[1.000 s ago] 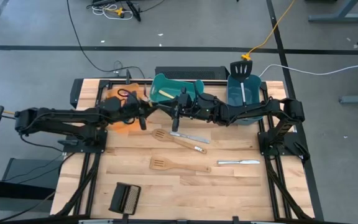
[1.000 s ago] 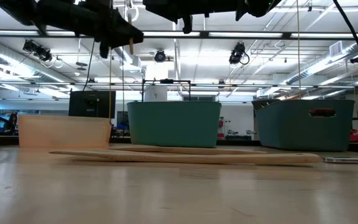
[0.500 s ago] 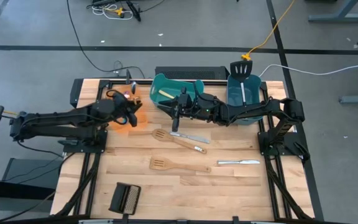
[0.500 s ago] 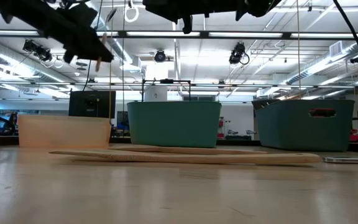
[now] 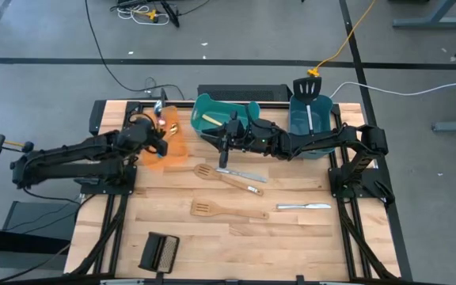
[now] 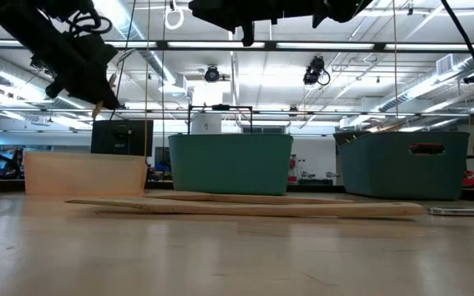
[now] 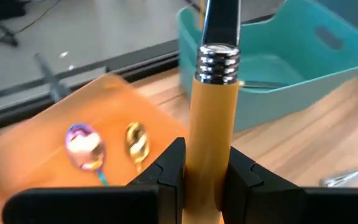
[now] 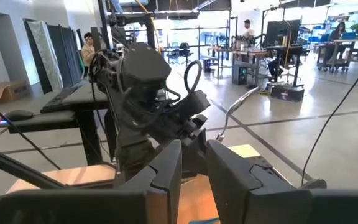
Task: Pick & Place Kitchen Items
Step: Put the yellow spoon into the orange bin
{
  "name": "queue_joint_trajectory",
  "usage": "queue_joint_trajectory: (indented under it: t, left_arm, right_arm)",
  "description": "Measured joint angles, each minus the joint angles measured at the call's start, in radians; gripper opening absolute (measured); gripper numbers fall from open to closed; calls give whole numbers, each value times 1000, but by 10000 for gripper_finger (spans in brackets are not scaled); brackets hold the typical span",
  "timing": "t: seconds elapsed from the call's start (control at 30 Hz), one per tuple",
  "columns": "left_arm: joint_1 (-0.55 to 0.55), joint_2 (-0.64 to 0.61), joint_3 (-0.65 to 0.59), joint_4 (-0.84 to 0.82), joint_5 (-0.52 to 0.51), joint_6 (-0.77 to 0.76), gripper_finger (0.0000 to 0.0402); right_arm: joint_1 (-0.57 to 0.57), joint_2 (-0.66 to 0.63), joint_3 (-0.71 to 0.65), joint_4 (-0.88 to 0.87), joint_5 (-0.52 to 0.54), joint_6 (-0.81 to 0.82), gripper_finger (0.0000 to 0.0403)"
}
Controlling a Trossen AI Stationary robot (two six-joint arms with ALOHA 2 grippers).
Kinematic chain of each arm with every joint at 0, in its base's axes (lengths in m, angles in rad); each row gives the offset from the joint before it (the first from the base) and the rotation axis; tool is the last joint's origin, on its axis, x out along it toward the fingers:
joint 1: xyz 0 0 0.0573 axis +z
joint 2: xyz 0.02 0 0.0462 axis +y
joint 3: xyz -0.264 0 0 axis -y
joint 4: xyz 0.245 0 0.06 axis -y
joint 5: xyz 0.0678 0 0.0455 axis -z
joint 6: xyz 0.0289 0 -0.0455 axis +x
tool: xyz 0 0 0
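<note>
My left gripper (image 5: pixel 161 134) hangs over the orange bin (image 5: pixel 177 150), shut on a utensil with a yellow handle (image 7: pixel 211 124) and a steel neck (image 7: pixel 221 18). A pink spoon (image 7: pixel 82 146) and a gold spoon (image 7: pixel 135 140) lie in that bin. My right gripper (image 5: pixel 226 144) waits level beside the teal bin (image 5: pixel 212 111), open with nothing between its fingers. Two wooden slotted spatulas (image 5: pixel 212 173) (image 5: pixel 226 210) and two knives (image 5: pixel 242 173) (image 5: pixel 303 207) lie flat on the table. A black slotted spatula (image 5: pixel 309 89) stands in the darker bin (image 5: pixel 323 127). My left gripper pinches the yellow handle (image 7: pixel 209 163) between its two fingers, a little below the ribbed steel collar (image 7: pixel 220 62). The fingers slant down over the orange bin. The utensil runs out past the fingertips, steel end foremost, lifted clear of bin and table.
A black ribbed block (image 5: pixel 159 253) lies near the table's front left corner. The three bins stand in a row along the far edge. The table's near half, between the block and the spatulas, is bare wood.
My left gripper has drawn back toward the table's left edge with the utensil, sinking a little and tipping its fingers downward over the orange bin. It has stayed shut on the handle.
</note>
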Motion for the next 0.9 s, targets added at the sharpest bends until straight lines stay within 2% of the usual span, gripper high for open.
queue_joint_trajectory:
  t: [0.2,0.37,0.9]
  left_arm:
    - [73,0,0,-102,2,-56,66]
    - [141,16,0,-172,62,-79,66]
    - [292,212,0,-188,151,-76,66]
  right_arm:
    - [0,0,0,-4,-3,0,87]
    - [0,0,0,-9,-3,0,87]
    - [0,0,0,-35,-6,0,87]
